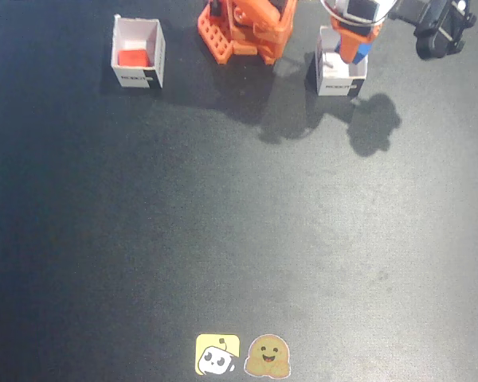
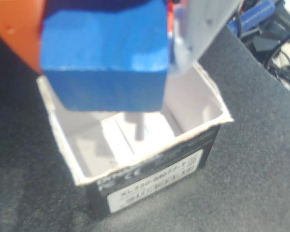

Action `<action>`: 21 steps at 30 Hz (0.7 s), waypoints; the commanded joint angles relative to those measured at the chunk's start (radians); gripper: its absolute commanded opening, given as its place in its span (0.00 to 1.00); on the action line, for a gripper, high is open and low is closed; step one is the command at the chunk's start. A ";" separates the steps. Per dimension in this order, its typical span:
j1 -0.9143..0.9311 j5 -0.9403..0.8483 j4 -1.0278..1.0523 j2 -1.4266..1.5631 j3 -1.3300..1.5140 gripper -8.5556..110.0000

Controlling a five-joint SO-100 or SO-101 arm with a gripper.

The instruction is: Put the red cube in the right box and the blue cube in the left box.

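A dark mat (image 1: 239,239) covers the whole table in the fixed view. At its top edge stands the orange arm base (image 1: 247,28), between two white boxes. The left box (image 1: 137,54) in that view is open at the top and holds the red cube (image 1: 133,57), which lies flat on the box floor, its top face turned to the camera. The right box (image 1: 340,70) stands just beside the base on the other side; a black clamp (image 1: 440,32) sits near it at the top right corner. Two small stickers (image 1: 243,355) lie at the mat's bottom edge, well apart from everything else.

The arm reaches from the base over the right box, its gripper (image 1: 353,46) pointing down into the opening. In the wrist view the gripper (image 2: 106,53) pinches the blue cube (image 2: 104,58) between an orange finger (image 2: 14,29) on the left and a white finger (image 2: 208,24) on the right. The cube hangs above the box (image 2: 150,159), one flat face toward the camera, edges roughly level, slightly turned against the box rim. The box is empty inside; a printed label shows on its black front wall.
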 commanded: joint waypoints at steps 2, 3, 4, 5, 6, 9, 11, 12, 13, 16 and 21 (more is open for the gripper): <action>-0.017 0.023 0.015 0.041 -0.006 0.17; -0.018 0.023 0.015 0.044 -0.005 0.17; -0.018 0.040 0.023 0.046 -0.003 0.17; -0.018 0.041 0.026 0.048 -0.003 0.17; -0.018 0.043 0.028 0.055 -0.002 0.17; -0.020 0.044 0.031 0.061 0.002 0.17; -0.020 0.052 0.031 0.061 0.003 0.17; -0.020 0.061 0.032 0.063 0.003 0.17; -0.020 0.064 0.031 0.063 0.003 0.18; -0.018 0.063 0.031 0.071 0.002 0.21; -0.020 0.057 0.029 0.089 0.003 0.25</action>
